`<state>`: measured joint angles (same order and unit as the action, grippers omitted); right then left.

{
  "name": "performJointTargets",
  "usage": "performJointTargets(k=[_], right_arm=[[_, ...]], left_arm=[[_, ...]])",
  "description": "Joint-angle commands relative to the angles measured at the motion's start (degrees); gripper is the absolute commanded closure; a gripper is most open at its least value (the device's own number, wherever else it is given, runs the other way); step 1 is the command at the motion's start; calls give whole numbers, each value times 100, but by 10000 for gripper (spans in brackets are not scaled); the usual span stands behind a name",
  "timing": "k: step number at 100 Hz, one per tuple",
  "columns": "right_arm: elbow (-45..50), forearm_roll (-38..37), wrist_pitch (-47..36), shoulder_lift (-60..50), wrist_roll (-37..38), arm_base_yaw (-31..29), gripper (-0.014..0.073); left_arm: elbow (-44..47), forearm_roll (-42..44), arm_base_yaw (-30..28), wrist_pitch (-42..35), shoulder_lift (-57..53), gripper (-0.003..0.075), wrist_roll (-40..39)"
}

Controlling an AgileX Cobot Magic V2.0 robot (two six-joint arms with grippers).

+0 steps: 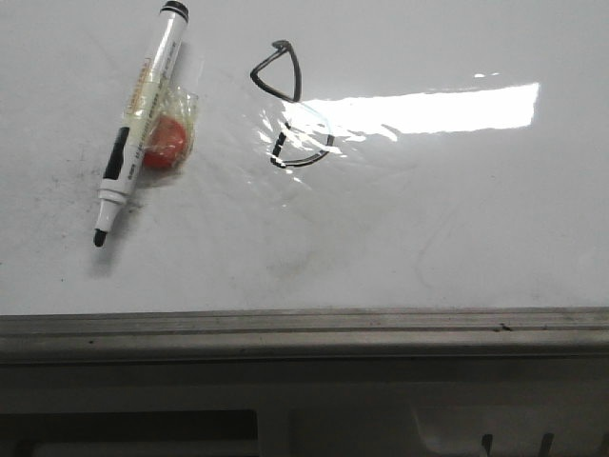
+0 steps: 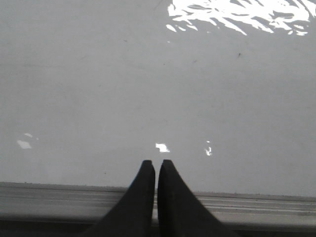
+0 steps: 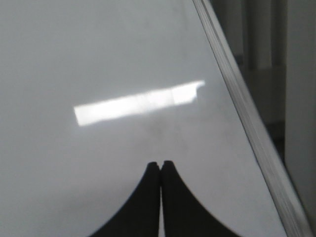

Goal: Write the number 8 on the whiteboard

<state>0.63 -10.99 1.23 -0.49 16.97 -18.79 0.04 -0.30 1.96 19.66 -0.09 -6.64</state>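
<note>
Both grippers, left gripper (image 2: 156,164) and right gripper (image 3: 161,164), are pressed together, empty. Number 8 (image 1: 288,105) stands complete on whiteboard (image 1: 428,238); marker (image 1: 143,119) lies at its 9 o'clock, long axis 1-to-7 o'clock, likely nearer the left arm.

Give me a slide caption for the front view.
Hand-drawn number 8 on the whiteboard, with an uncapped marker lying beside a small red object.
</note>
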Motion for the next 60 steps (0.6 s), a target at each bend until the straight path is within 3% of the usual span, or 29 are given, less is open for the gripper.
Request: performJointTargets(k=[1, 25, 60], right_arm=[[70, -73, 493, -131, -106, 18, 657], [70, -79, 1663, -131, -472, 199, 657], [70, -79, 1640, -131, -567, 209, 657]], left_arm=[[187, -79, -17, -240, -175, 741, -24], [187, -79, -17, -240, -175, 741, -24], [187, -79, -17, -240, -175, 741, -24]])
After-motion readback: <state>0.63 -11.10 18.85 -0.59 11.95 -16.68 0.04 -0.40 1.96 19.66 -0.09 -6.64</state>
